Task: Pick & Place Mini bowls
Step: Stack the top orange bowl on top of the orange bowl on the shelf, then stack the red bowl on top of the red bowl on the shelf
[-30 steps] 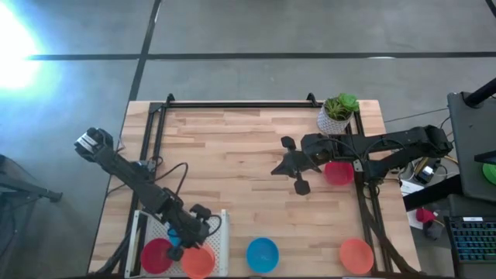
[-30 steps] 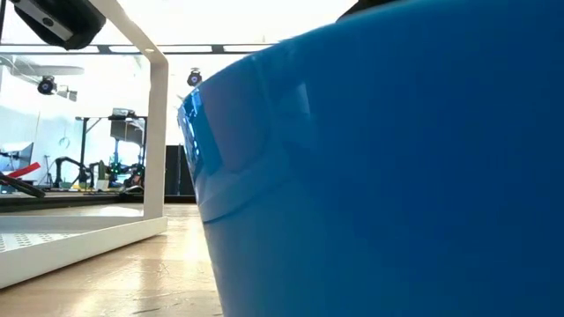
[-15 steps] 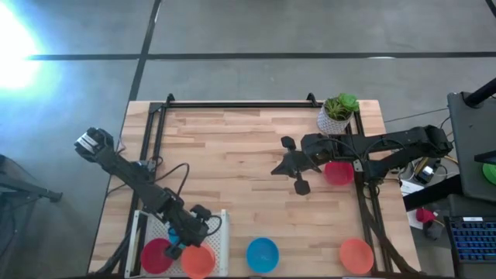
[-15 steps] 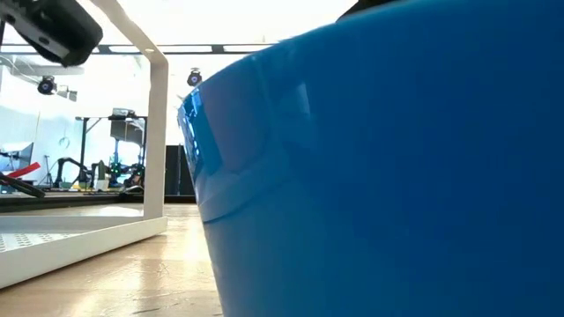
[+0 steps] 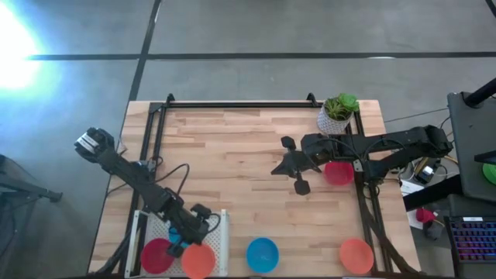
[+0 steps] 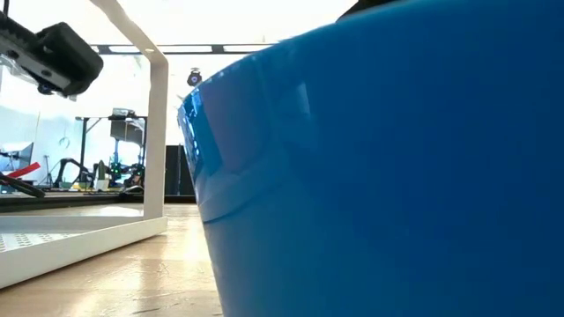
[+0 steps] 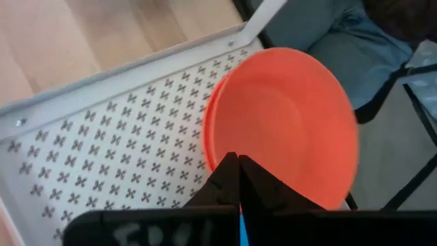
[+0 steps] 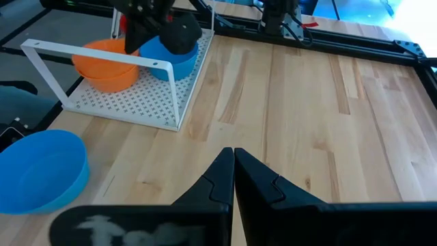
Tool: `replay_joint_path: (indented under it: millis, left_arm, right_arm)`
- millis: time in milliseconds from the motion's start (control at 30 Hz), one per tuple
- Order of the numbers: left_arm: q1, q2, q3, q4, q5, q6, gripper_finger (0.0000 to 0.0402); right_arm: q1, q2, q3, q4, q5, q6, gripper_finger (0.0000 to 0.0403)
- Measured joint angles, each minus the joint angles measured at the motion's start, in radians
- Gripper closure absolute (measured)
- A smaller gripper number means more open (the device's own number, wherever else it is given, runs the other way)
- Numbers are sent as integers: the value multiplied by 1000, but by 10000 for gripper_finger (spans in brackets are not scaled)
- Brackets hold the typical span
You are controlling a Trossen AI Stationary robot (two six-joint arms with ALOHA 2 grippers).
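Note:
A white perforated rack point(image 5: 222, 232) stands at the table's near left corner. In it are a red mini bowl point(image 5: 157, 256), an orange one point(image 5: 198, 261) and a blue one point(image 8: 171, 58). My left gripper point(image 7: 237, 164) is shut and slants down over the rack, its tips in front of the orange bowl point(image 7: 287, 123). Three more bowls rest on the wood: a blue one point(image 5: 262, 254), an orange-red one point(image 5: 356, 256) and a red one point(image 5: 338, 172) under the right arm. My right gripper point(image 8: 233, 160) hangs shut above the table's middle, holding nothing. My left gripper has its shut fingertips point(image 7: 229, 167) at the orange bowl's nearer rim point(image 7: 225, 147), slanting down from above. I cannot tell whether they touch it.
A white pot with a green plant point(image 5: 337, 115) stands at the far right. A black frame point(image 5: 232, 105) runs along the table's edges. The blue bowl point(image 6: 379, 176) fills most of the low view, beside the rack's white upright point(image 6: 157, 141). Bare wood lies between the arms.
My left gripper has sunk lower toward the rack; in the low view its dark body has come down beside the white upright. The bowls lie where they were.

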State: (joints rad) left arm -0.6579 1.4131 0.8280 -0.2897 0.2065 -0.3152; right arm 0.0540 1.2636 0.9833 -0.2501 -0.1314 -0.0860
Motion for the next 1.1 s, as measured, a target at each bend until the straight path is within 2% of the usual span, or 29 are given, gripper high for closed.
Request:
replay_joint_path:
  millis: [233, 333, 467, 900, 967, 1100]
  left_arm:
    - [4, -10, -4, -8, -21, -15, 401]
    - [5, -37, 24, -22, -84, -8, 401]
    - [6, -88, 61, -114, -254, -6, 401]
    - [12, -286, 70, -254, -992, 44, 401]
    - [18, -306, 55, -258, -1069, 39, 401]
    - [39, -339, 23, -269, -1141, 25, 402]
  right_arm:
    - [0, 0, 0, 0, 0, 0, 394]
    - [0, 0, 0, 0, 0, 4, 394]
    - [0, 0, 0, -9, 0, 42, 394]
    - [0, -44, 0, -217, 11, 263, 394]
    - [0, -44, 0, -242, 50, 299, 394]
    - [0, -44, 0, -325, 168, 377, 394]
